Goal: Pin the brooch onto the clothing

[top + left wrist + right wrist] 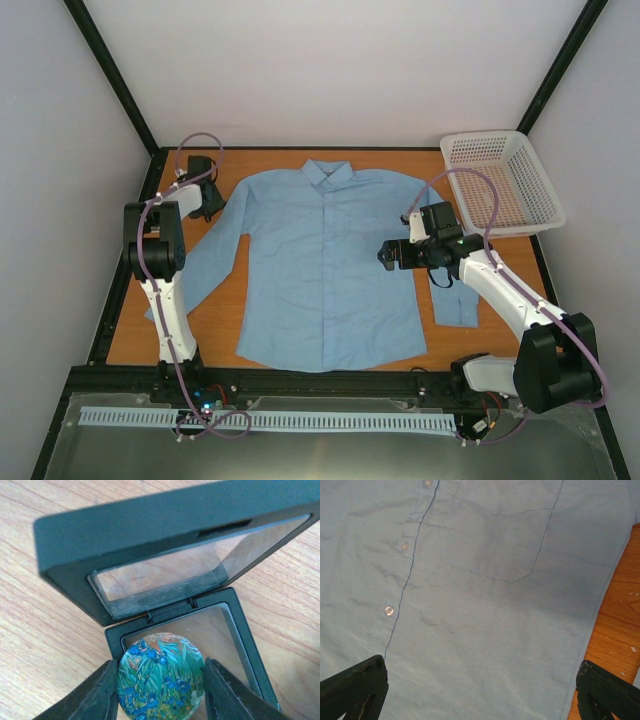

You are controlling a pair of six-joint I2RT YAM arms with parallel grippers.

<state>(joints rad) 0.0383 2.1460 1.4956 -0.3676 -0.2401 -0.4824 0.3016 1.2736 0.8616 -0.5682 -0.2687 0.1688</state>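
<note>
The brooch (161,677), a round disc painted with blue flowers and green leaves, is just over the open black hinged box (243,635) on the wooden table. My left gripper (161,692) is closing on the brooch, one finger against each side of its rim. From above, the left gripper (205,196) is at the table's back left, beside the shirt's sleeve. The clothing (320,265), a light blue button-up shirt, lies flat in the middle. My right gripper (388,255) hovers open over the shirt's chest, with only cloth (485,610) between its wide-set fingers (355,687).
The box's lid (150,530) stands tilted up just beyond the brooch. A white mesh basket (535,190) sits at the back right corner. The shirt's chest pocket (515,540) and button placket (389,611) lie ahead of the right gripper. Bare table (620,625) shows past the shirt's side seam.
</note>
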